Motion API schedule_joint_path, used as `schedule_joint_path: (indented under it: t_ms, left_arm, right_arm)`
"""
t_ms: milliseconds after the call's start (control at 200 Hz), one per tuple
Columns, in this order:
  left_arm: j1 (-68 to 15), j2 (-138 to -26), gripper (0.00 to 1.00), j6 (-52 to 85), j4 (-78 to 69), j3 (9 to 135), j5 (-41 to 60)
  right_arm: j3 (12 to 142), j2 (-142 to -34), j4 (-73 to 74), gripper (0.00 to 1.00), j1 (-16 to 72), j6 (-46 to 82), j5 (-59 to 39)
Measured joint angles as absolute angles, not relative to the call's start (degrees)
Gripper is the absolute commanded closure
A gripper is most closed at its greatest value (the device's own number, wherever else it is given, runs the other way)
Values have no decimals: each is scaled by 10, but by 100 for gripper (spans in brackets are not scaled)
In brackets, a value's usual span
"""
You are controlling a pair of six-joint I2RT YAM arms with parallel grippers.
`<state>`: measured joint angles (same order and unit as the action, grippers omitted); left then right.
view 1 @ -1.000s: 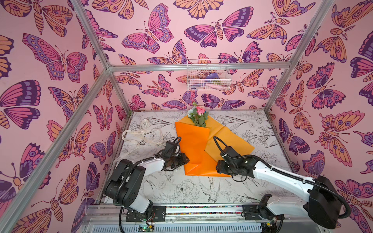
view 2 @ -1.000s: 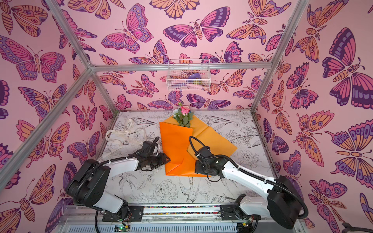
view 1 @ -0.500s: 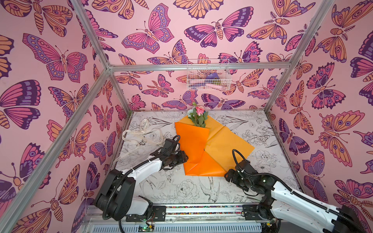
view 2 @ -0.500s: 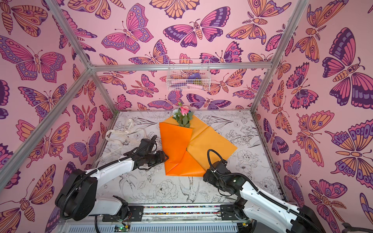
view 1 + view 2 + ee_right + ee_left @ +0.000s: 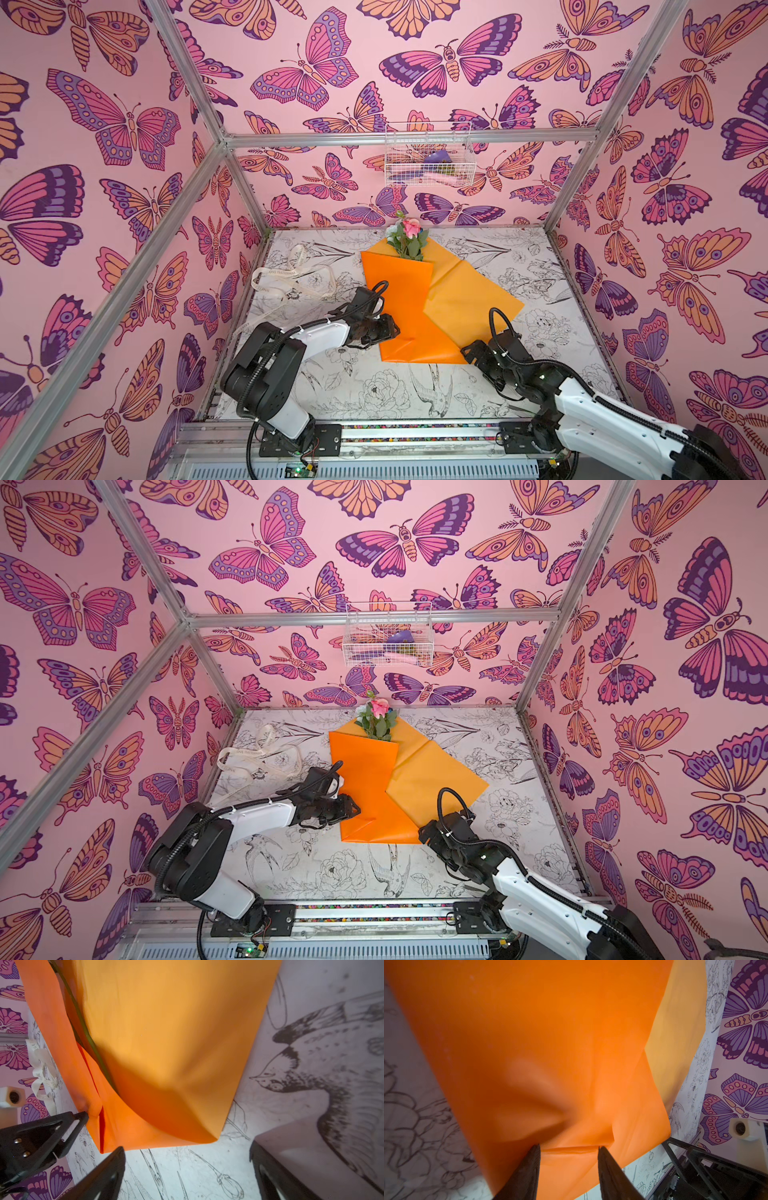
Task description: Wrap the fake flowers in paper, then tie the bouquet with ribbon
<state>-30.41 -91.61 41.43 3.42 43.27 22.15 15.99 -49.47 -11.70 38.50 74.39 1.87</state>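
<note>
1. Since a second ago the right gripper (image 5: 467, 353) has left the top of the orange sheet (image 5: 465, 299). It now sits off the sheet's 5 o'clock corner, and the flap it covered lies spread flat.
2. One bouquet of fake flowers (image 5: 399, 291) lies mid-table (image 5: 374, 395) with its blooms toward 12 o'clock. One pink rose (image 5: 411, 226) and one white bloom (image 5: 391, 230) show plainly; the leaves hide any others. One green stem (image 5: 83, 1022) shows under the fold.
3. The left gripper (image 5: 395, 328) is at the sheet's 8 o'clock edge, its jaws partly apart astride a puckered fold.
4. The right gripper's jaws gape wide, just short of the paper.
5. One cream ribbon (image 5: 291, 278) lies loose at 10 o'clock, with the left wrist between it and the sheet.
6. One wire basket (image 5: 428, 166) hangs on the wall at 12 o'clock.
</note>
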Motion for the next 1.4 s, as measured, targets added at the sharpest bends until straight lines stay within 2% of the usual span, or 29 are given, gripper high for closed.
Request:
schedule_joint_path:
  t_ms: [521, 816, 1397]
  left_arm:
    - [-304, -946, 54, 427, 5, 433, 243]
    - [-304, -948, 55, 427, 0, 433, 244]
    - [-304, -950, 55, 427, -3, 433, 249]
  right_arm:
    - [134, -550, 39, 6, 361, 738, 7]
    - [147, -569, 50, 7, 358, 675, -1]
    - [237, -609, 103, 16, 307, 554, -35]
